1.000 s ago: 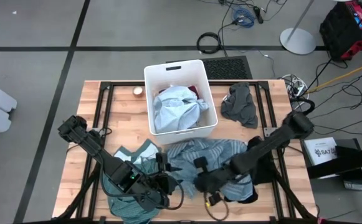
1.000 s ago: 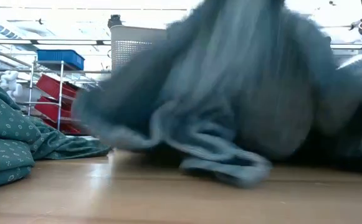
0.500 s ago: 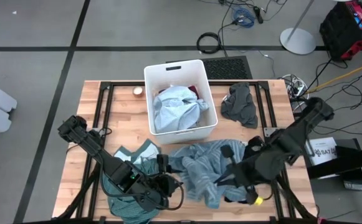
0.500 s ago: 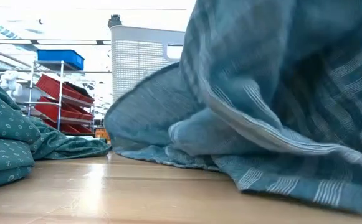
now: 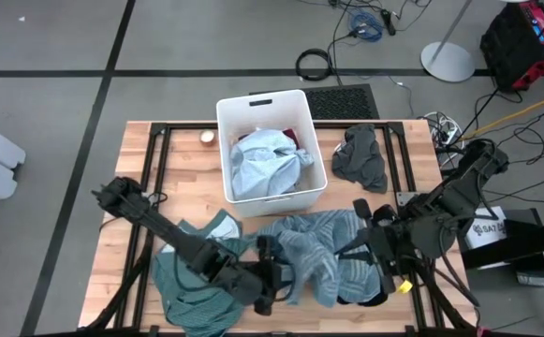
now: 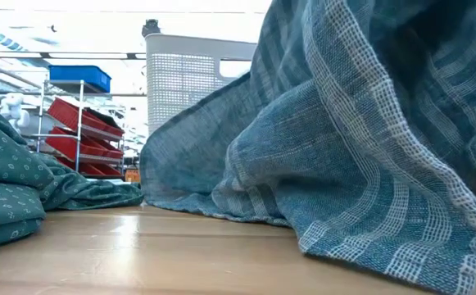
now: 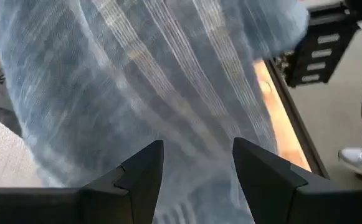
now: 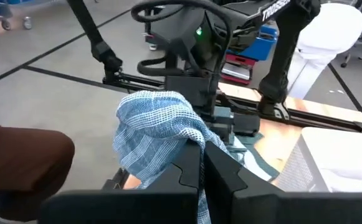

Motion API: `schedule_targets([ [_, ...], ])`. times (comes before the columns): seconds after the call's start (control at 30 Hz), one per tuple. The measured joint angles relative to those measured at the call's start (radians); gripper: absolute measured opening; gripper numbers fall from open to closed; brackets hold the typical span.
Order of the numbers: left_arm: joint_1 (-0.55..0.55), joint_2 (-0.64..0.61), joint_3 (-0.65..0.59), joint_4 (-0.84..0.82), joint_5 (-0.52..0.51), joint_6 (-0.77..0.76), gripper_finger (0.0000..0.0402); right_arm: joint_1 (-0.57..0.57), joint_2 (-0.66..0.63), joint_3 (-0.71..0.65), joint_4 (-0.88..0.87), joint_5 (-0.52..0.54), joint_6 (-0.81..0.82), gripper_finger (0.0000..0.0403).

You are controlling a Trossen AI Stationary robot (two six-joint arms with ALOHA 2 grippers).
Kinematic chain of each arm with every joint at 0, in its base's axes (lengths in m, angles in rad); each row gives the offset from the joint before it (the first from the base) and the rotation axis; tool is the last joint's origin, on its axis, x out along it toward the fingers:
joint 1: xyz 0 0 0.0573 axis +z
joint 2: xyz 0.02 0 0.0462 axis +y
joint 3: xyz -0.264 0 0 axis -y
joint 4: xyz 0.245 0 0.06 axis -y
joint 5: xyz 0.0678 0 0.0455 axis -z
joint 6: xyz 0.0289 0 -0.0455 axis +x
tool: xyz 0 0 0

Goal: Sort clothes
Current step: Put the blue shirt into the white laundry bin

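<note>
My right gripper [image 8: 200, 163] is raised over the table's near middle [image 5: 351, 245], shut on the blue-grey striped garment [image 5: 304, 245]. That garment fills the low view [image 6: 360, 139] as a tall hanging drape. My left gripper [image 5: 276, 281] stands open just left of it. Its two fingers [image 7: 140, 177] point into the striped cloth [image 7: 168, 93]; I cannot tell whether they touch it. A teal green garment [image 5: 189, 292] lies under my left arm, a black piece [image 5: 365, 292] under my right arm. My right gripper pinches a bunched fold of the striped garment [image 8: 184, 142] between its two shut fingers. The fingers come from the table's right, slanting slightly down. A wad of cloth [image 8: 152, 121] bulges past the fingertips. The rest hangs slack below, its lower folds [image 6: 360, 242] on the table.
A white bin [image 5: 221, 122] stands at the far middle, with a light blue garment [image 5: 267, 164] and a maroon one inside. A dark grey garment [image 5: 360, 159] lies to its right. Bare wood [image 5: 183, 178] lies to the left of the bin. A person's leg [image 8: 19, 155] shows beyond the table.
My right gripper has risen and drawn back toward the table's right edge with the striped garment. The held part is lifted high and the lower folds stay on the table. My left gripper has moved right, toward the hanging cloth, staying open.
</note>
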Motion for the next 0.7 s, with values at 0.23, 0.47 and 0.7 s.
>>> schedule_targets([
  [0.23, 0.04, 0.025, -0.001, 0.01, -0.001, -0.001, 0.0203, 0.001, 0.0, 0.0, -0.031, 0.099, 0.034, 0.0],
  [0.47, -0.012, -0.036, 0.016, 0.038, 0.015, 0.0, 0.0203, -0.011, -0.003, 0.0, -0.211, 0.317, 0.182, 0.0],
  [0.7, -0.068, -0.01, 0.024, 0.325, 0.104, 0.237, 0.0203, -0.055, -0.003, 0.0, -0.194, 0.389, 0.204, 0.0],
])
